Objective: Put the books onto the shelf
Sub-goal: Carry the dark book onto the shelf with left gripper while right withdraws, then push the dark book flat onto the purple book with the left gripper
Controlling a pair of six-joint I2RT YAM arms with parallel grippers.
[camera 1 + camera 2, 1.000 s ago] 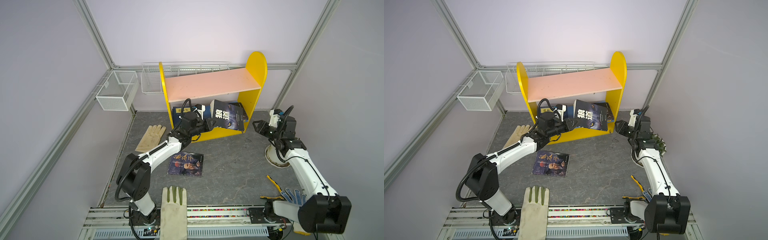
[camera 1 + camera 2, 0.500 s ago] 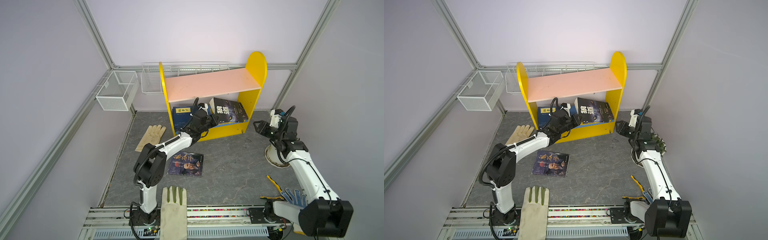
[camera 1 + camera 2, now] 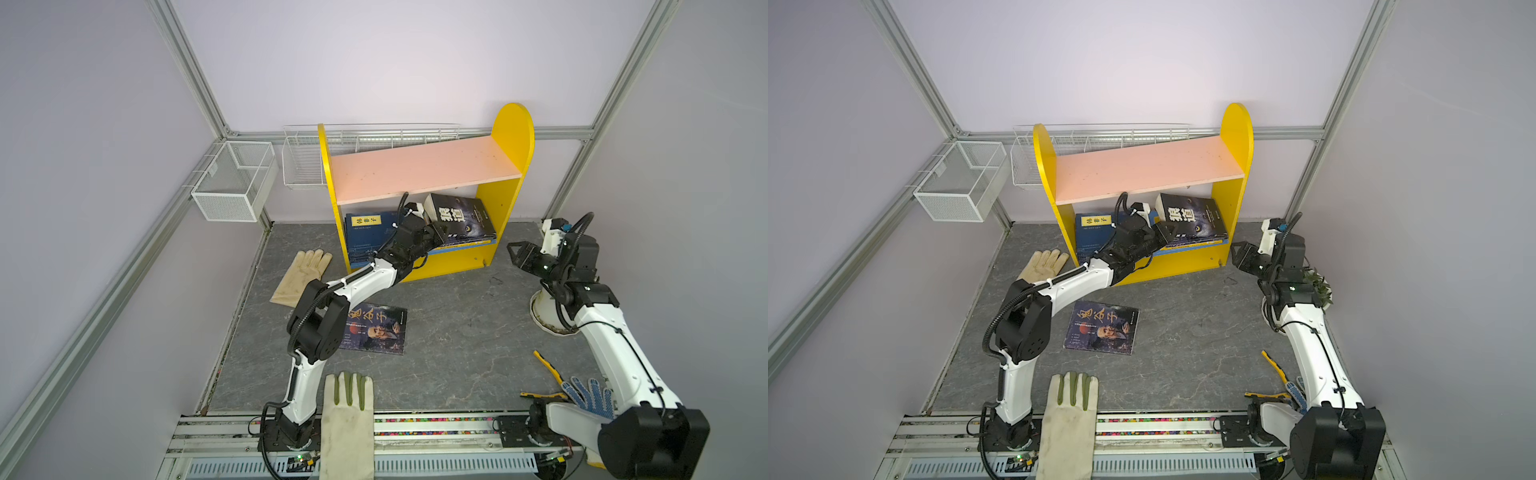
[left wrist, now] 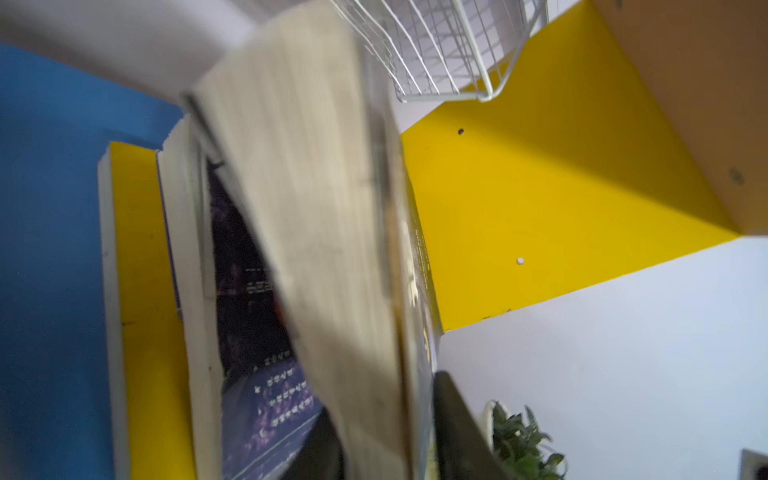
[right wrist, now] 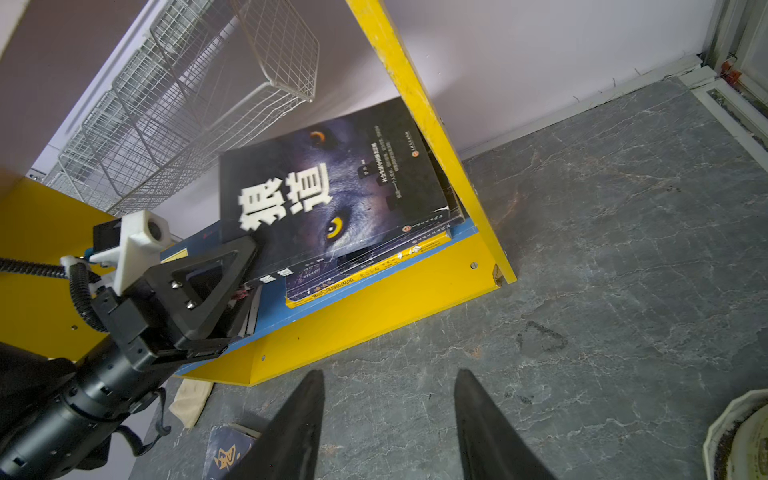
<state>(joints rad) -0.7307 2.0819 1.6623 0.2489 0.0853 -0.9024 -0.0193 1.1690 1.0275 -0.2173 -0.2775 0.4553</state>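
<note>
as wolf book [image 3: 459, 218] lies along shelf [image 3: 424, 164] | left hand [image 3: 439, 236] astride, grip unclear | right hand [image 5: 390, 374] apart

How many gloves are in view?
3: a tan glove left of the shelf, a pale glove over the front rail, a blue-dotted glove beside the right arm.

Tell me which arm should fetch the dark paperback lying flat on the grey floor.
Left, probably: the dark paperback lies beside the left arm, while the right hand hovers open far across, near the yellow shelf.
</note>
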